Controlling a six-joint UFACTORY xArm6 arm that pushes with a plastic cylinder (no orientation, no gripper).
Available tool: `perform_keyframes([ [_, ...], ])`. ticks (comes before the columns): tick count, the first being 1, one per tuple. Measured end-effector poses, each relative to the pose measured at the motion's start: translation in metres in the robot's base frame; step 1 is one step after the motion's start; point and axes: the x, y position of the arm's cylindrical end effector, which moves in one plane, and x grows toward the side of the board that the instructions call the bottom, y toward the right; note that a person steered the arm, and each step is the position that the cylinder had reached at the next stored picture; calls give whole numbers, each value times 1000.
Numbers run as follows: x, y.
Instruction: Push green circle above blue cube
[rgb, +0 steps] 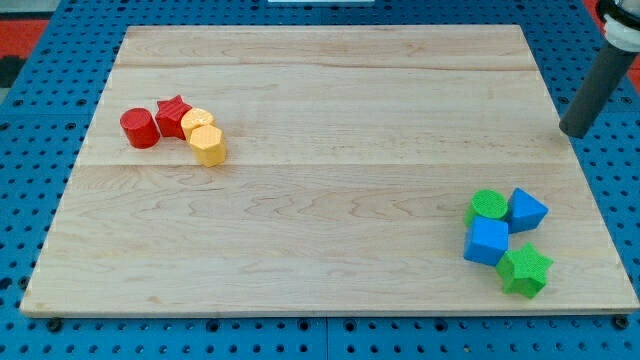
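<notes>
A: Nearest the view's bottom, at the right of the board (300, 230): what lies there?

B: A green star (526, 271), touching the blue cube (487, 241) just up and left of it. The green circle (488, 205) sits directly above the cube, touching it; a second blue block (527, 210), angular in shape, presses against the circle's right side.

A: So the circle is already on the cube's upper side?

B: Roughly, by judgement; any remaining work is a fine correction, not a long push.

A: Where is my tip (574, 132)?

B: Farther up, at the board's right edge, well apart from the cluster. It is a bare rod, so there are no fingers to spread or close.

A: How to do the step well?

B: Approach slowly, contact only the circle, and avoid nudging the cube or the blue block beside it.

A: And farthest away?

B: At the view's upper left: a red cylinder (140, 128), red star (173, 114) and two yellow blocks (204, 137), irrelevant here.
</notes>
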Motion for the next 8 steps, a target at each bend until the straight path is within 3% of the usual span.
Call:
perform_keyframes([
  [3, 6, 0],
  [5, 62, -5],
  [7, 135, -61],
  [8, 152, -94],
])
